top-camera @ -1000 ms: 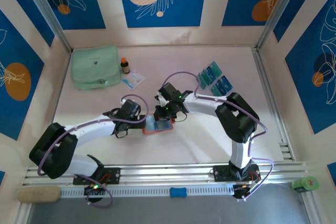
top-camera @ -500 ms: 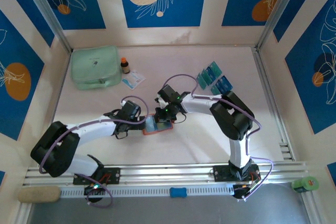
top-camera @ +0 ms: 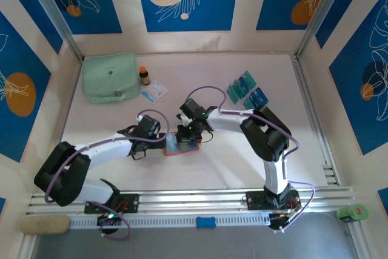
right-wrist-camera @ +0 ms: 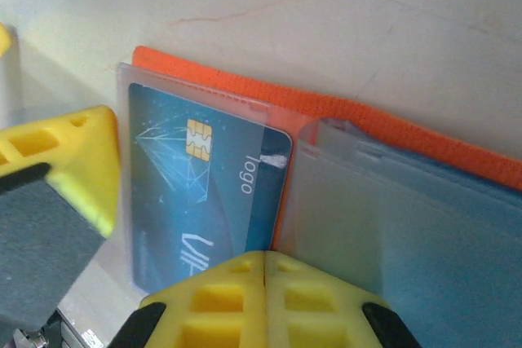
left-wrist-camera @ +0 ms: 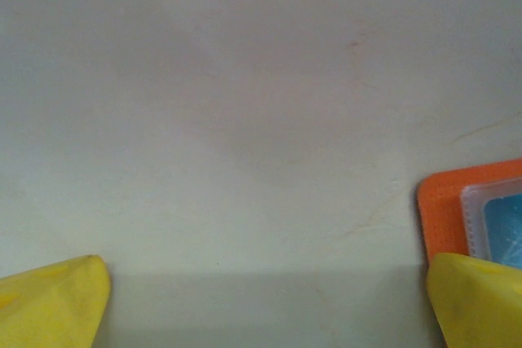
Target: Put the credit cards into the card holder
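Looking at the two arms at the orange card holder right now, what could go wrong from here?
1. The left claw is open, with a fingertip only at the edge of the card holder, so a push from the shut right claw might slide the holder instead of seating the card.
2. The loose clear sleeve next to that card could catch and buckle.

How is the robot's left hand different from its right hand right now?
The left hand is wide open; the right hand is shut, fingers pressed together. The left hand sits at the edge of the orange card holder, mostly over the table; the right hand is over the holder's clear pockets. Both have yellow fingers.
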Available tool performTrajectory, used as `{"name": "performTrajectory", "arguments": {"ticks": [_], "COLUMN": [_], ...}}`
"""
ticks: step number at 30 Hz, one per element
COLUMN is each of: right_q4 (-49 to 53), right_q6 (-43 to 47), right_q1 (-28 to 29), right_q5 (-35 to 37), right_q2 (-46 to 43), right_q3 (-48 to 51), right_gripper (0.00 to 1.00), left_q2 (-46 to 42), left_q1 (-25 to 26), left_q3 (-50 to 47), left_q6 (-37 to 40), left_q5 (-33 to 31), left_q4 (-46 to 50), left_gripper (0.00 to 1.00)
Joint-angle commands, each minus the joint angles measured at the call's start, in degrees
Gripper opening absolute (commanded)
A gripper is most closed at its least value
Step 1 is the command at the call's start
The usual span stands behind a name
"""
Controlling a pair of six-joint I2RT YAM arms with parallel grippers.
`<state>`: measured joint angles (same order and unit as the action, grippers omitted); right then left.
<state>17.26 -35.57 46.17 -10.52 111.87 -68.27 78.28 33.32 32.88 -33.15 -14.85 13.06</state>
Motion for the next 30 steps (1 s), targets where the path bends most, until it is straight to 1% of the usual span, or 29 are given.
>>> {"name": "performTrajectory", "arguments": {"ticks": [1, 7, 17, 25, 30], "right_q4": [2.07, 3.63, 5.85, 6.98, 7.81], "right_q6": [-0.2, 0.57, 1.21, 1.71, 1.82], "right_q1": [0.65, 1.02, 2.58, 2.43, 1.49], "right_q5": [-0.55, 0.22, 0.61, 0.61, 0.57], "right_q2": [1.75, 2.03, 4.27, 3.67, 0.67], "right_q3": [-1.14, -2.6, -5.68, -6.4, -6.23], "right_gripper": [0.0, 0.0, 0.0, 0.0, 0.01], "left_q2": [-1.16, 1.12, 4.14, 2.82, 0.26], "left_q1": [-1.22, -1.68, -1.75, -1.77, -1.88], "left_q3": [0.43, -0.09, -0.08, -0.09, 0.52], "left_q6": [-1.32, -1.43, -0.68, -0.86, -1.18], "left_q5": [-0.4, 1.18, 1.66, 1.87, 0.73], "left_q4": [2.14, 0.76, -0.82, -0.72, 0.91], "left_gripper": [1.0, 1.0, 1.0, 1.0, 1.0]}}
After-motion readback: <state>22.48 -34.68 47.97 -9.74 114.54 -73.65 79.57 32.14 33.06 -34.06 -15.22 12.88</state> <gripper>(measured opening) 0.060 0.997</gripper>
